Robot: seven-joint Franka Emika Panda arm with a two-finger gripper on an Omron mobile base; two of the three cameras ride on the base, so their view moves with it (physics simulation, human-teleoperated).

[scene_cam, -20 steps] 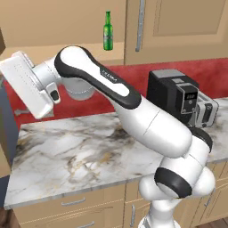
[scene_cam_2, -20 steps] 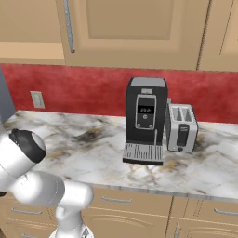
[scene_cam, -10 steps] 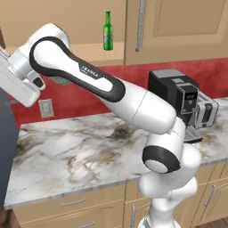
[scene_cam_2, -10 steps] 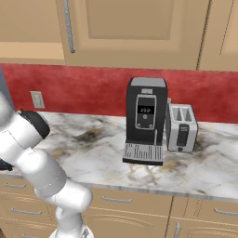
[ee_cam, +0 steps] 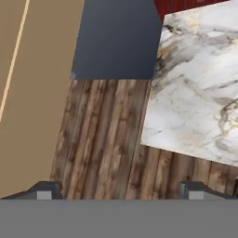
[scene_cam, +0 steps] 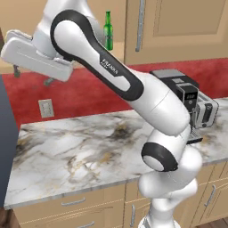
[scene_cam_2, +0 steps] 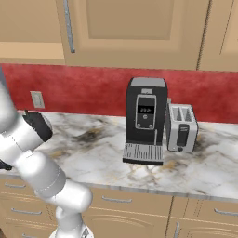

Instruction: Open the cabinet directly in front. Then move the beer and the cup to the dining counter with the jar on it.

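One green beer (scene_cam: 107, 30) stands upright on the shelf of the cabinet (scene_cam: 178, 26), up high, well off to the side of the jaws and level with the arm's raised elbow. The bottle is free of any grip; nothing touches it. Just beside it hangs the tan panelled door with its long vertical silver bar handle (scene_cam: 140, 24); the same cabinet (scene_cam_2: 135, 32) and its handle (scene_cam_2: 69, 25) show from the other side of the base.

The gripper (ee_cam: 120, 189) is carried at the far end of the arm, beyond the end of the worktop, and looks straight down. Its jaws stand wide apart and hold nothing; the two dark fingertips (ee_cam: 44, 190) sit at opposite sides of the hand view with bare space between them. Directly below the jaws lies dark wood plank floor (ee_cam: 107, 139). To one side of the jaws is the corner of the marble worktop (ee_cam: 200, 83); ahead of them a flat dark grey panel (ee_cam: 116, 37); to the other side a plain tan surface (ee_cam: 32, 93).

Well apart from the gripper, on the marble worktop (scene_cam_2: 93, 148) against the red wall (scene_cam_2: 83, 86), a black coffee machine (scene_cam_2: 145, 121) stands with a silver toaster (scene_cam_2: 181, 128) just beside it. A wall socket (scene_cam: 45, 108) sits on the red wall below the hand.
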